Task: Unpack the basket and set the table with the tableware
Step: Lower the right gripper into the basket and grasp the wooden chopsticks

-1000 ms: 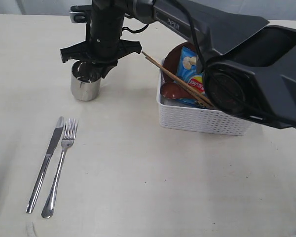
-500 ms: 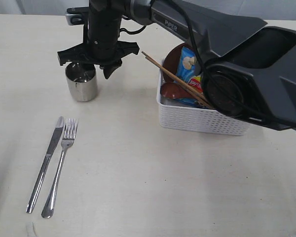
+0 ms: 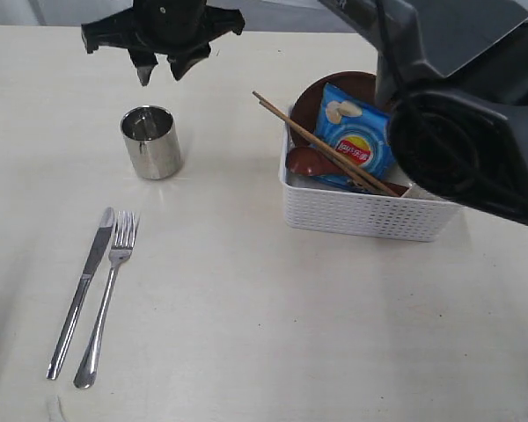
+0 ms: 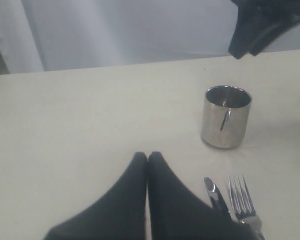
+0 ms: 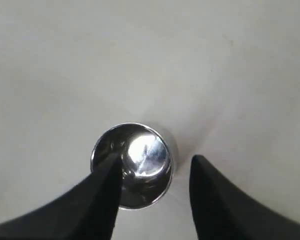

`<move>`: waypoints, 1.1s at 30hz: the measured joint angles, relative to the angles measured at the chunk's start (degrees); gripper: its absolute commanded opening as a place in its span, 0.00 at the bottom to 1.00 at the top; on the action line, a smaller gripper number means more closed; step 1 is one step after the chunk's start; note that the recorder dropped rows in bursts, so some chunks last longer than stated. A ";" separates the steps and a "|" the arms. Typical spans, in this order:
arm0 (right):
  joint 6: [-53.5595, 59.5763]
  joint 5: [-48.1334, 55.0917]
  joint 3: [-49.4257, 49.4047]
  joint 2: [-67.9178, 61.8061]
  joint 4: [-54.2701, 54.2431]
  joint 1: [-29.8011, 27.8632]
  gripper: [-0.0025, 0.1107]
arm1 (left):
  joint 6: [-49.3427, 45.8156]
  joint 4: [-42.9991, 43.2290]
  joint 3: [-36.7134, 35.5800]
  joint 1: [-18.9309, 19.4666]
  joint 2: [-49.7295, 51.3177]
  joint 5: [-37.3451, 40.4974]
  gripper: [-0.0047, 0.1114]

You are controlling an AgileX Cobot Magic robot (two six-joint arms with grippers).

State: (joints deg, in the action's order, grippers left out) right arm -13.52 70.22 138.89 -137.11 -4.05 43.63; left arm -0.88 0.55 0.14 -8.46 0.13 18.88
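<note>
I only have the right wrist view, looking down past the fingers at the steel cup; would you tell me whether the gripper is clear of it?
Observer: Yes. In the exterior view the right gripper hangs open above the cup, not touching it; the cup stands upright on the table.
Operator: Thank you. What else is laid out on the table?
Observer: A knife and a fork lie side by side, nearer the camera than the cup.
Operator: And what is in the basket?
Observer: The basket holds chopsticks, a brown plate, a wooden spoon and a blue chip bag.
</note>
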 measured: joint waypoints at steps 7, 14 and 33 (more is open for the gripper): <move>1.75 -0.41 -21.12 18.89 4.92 -1.57 0.35 | 0.00 0.00 0.00 0.00 0.00 0.00 0.04; 12.22 -0.08 -47.23 32.46 6.52 -10.70 0.35 | 0.00 0.00 0.00 0.00 0.00 0.00 0.04; 24.24 -6.62 -52.96 25.33 4.48 -11.04 0.35 | 0.00 0.00 0.00 0.00 0.00 0.00 0.04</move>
State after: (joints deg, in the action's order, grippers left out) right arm 10.72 63.61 85.93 -111.78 0.43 32.59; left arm -0.88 0.55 0.14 -8.46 0.13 18.88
